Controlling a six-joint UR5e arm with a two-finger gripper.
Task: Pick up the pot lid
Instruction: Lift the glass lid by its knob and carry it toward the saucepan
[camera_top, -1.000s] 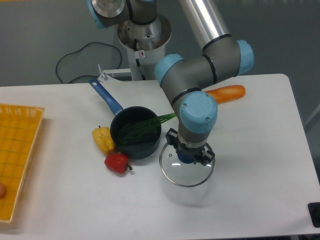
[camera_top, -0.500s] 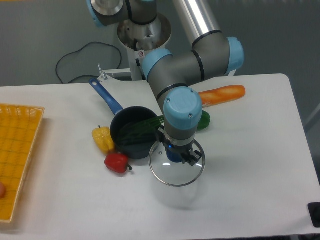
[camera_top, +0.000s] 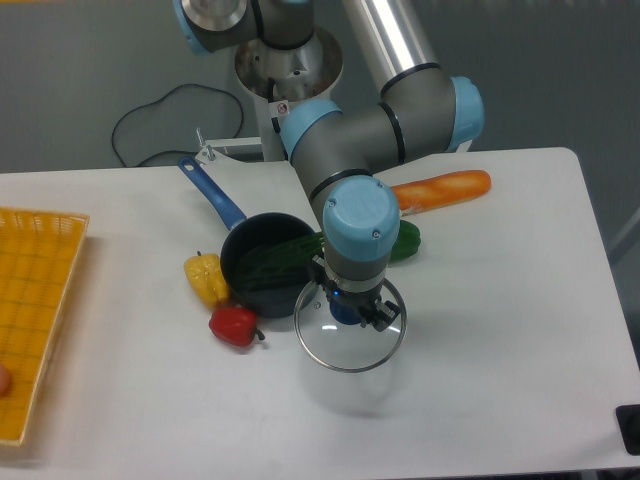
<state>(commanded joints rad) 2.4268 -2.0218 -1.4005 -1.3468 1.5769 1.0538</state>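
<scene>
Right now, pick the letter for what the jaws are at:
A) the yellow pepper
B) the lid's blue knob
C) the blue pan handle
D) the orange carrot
B: the jaws stand on either side of the blue knob, above the clear lid.

white table (camera_top: 130, 410), grey background (camera_top: 60, 90) behind

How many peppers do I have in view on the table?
2: the yellow pepper at image-left of the black pan, and the red pepper nearer the camera. The green vegetable is partly hidden by the arm; I can't tell its kind.
</scene>
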